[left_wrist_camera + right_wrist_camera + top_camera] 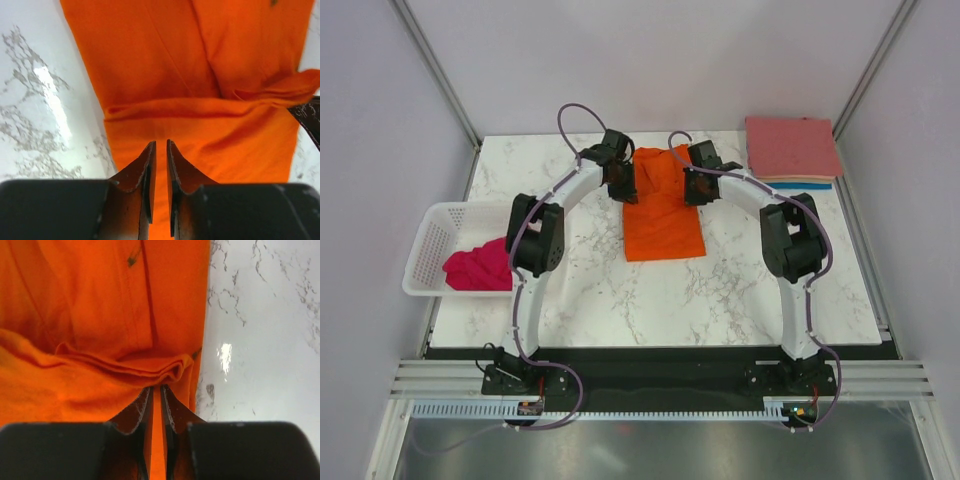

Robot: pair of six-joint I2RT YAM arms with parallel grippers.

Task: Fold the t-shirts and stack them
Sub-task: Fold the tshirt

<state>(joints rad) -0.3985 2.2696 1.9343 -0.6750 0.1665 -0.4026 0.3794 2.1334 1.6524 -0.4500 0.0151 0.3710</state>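
Orange t-shirt [663,215] lies flat, long axis running near-to-far.

Robotics lab test cell: plain white enclosure walls [650,60], aluminium-profile post [434,70] at upper left, marble-patterned tabletop [720,290], left arm [535,240] and right arm [790,240] bolted at bottom edge, slotted cable duct [650,410] below.

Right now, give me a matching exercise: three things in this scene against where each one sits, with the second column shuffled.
Things:
1. orange shirt
2. magenta shirt
3. folded stack

Places:
A. in the white basket
B. far right corner of the table
C. centre, spread flat

Pairs: 1-C, 2-A, 3-B
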